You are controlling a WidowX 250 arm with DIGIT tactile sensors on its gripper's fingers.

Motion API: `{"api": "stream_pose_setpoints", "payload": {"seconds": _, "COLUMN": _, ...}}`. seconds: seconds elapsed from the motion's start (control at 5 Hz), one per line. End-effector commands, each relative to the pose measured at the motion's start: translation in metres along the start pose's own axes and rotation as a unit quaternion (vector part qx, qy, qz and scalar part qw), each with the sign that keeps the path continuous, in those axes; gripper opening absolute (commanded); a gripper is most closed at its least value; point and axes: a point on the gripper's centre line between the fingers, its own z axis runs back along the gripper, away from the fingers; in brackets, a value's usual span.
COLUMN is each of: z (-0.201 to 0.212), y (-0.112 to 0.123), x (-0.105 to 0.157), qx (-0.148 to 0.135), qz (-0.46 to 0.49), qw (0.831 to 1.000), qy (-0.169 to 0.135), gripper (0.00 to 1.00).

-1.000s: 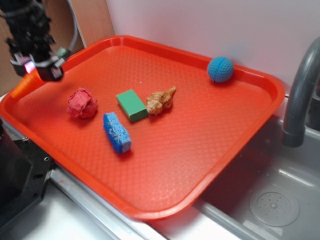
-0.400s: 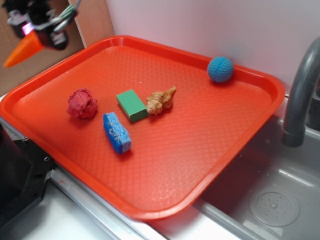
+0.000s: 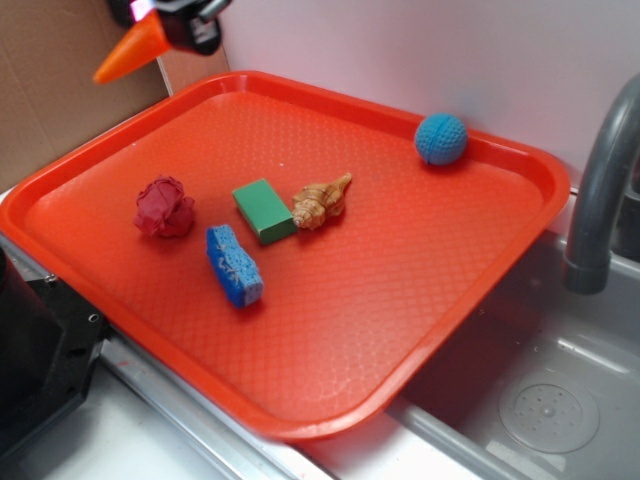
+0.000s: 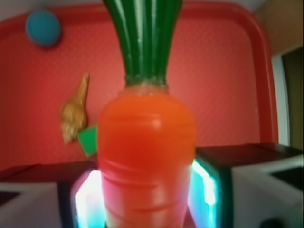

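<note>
My gripper [image 3: 165,15] is at the top left of the exterior view, mostly cut off by the frame edge, high above the back left corner of the red tray [image 3: 420,300]. It is shut on a toy carrot [image 3: 130,52], whose orange tip points down and left. In the wrist view the carrot [image 4: 146,156] fills the centre between my two fingers, green top pointing away over the tray [image 4: 223,85]. Below lie a brown shell [image 3: 321,201], a green block [image 3: 264,210], a blue sponge [image 3: 234,265] and a crumpled red ball [image 3: 164,207].
A blue knitted ball [image 3: 441,138] rests at the tray's back right rim. A grey faucet [image 3: 600,190] rises at the right over a steel sink [image 3: 540,400]. Brown cardboard [image 3: 50,100] stands behind the tray at left. The shell [image 4: 73,116] and blue ball [image 4: 42,27] also show in the wrist view.
My gripper has lifted the carrot up from the tray's left rim and carried it right, toward the back, rising partly out of the exterior view.
</note>
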Motion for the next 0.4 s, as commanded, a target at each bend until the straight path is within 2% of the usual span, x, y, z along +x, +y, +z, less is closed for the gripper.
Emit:
{"api": "stream_pose_setpoints", "payload": {"seconds": 0.0, "z": 0.043, "y": 0.003, "x": 0.003, "qx": -0.009, "qz": 0.005, "qw": 0.997, "qy": -0.079, "gripper": 0.00}}
{"api": "stream_pose_setpoints", "payload": {"seconds": 0.2, "z": 0.058, "y": 0.003, "x": -0.008, "qx": -0.001, "qz": 0.018, "qw": 0.996, "qy": -0.084, "gripper": 0.00}}
